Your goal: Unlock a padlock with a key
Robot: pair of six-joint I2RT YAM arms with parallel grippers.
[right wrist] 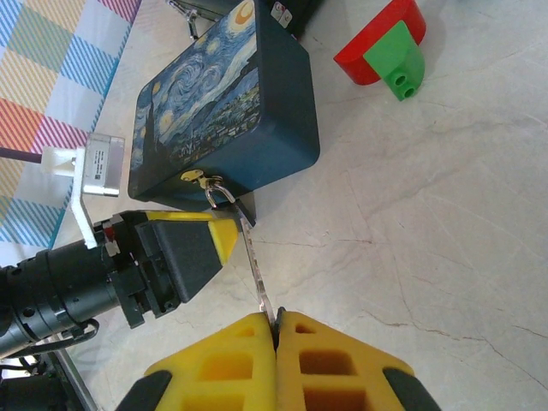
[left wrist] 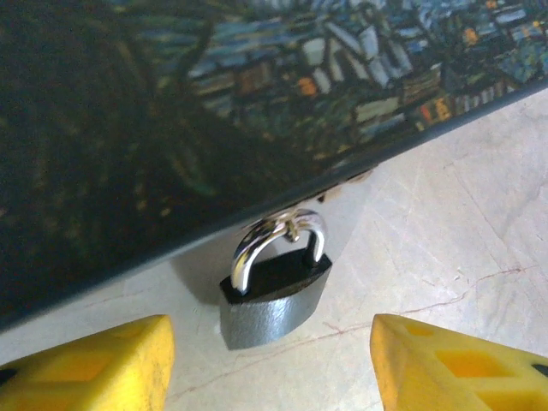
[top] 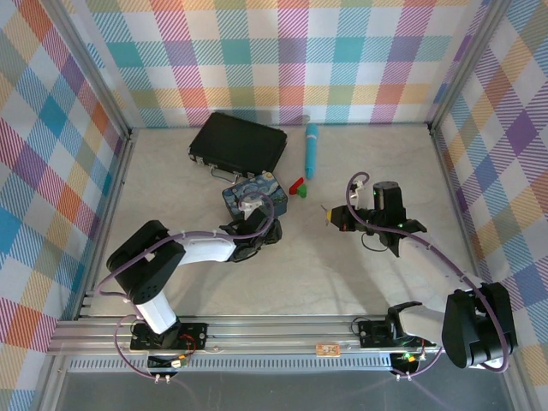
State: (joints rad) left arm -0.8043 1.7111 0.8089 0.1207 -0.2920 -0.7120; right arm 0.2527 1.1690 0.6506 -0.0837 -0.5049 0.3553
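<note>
The small dark padlock (left wrist: 274,291) hangs by its silvery shackle from the hasp of the starry-night box (left wrist: 257,94), with its body resting on the table. My left gripper (left wrist: 274,377) is open just short of it, a yellow fingertip (left wrist: 94,368) on each side and nothing between them. My right gripper (right wrist: 276,321) is shut on the thin silvery key (right wrist: 257,270), whose blade points toward the padlock (right wrist: 247,210). In the top view the right gripper (top: 330,212) is still some way right of the box (top: 253,193).
A black rectangular case (top: 238,144) lies behind the box. A blue cylindrical tool (top: 311,150) lies beside it. Small red and green blocks (top: 297,186) sit between the box and my right gripper. Plaid walls close in the table on three sides.
</note>
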